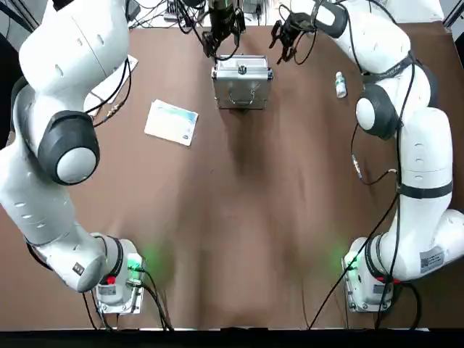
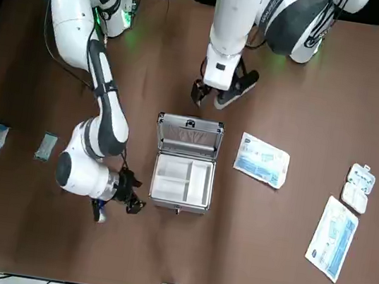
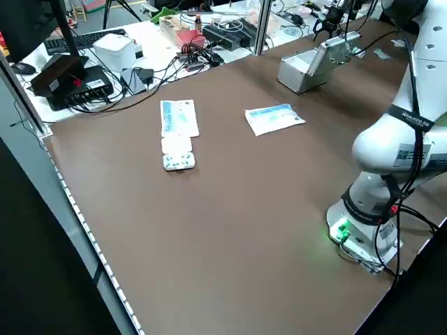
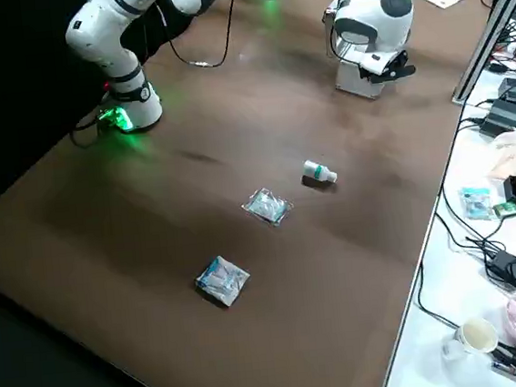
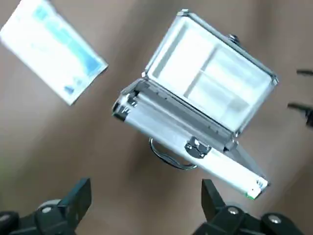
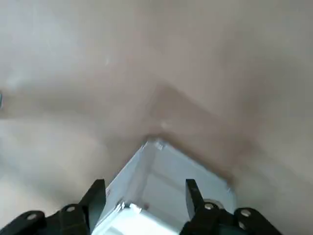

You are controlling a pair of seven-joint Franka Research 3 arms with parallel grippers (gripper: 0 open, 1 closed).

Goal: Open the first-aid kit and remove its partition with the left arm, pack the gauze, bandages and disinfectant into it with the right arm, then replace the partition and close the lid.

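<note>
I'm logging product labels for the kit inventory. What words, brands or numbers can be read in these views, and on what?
None can be read.
Packet beside the case: blue print, too blurred.
Long box: teal print, too small.
Disinfectant: label too small.
Right arm's base sticker: dark lines, illegible.
Two small packets by the right arm: print unreadable.

Lighting's even and pretty bright from overhead, so the brown table (image 1: 239, 239) only gets soft shadows, like the one spilling off the first-aid kit (image 1: 242, 85) toward the arm bases. Green LED glow pools around both bases. Both wrist views are washed out and soft with blur; the right wrist one is the haziest. The side views' dark corners go almost black.
</note>
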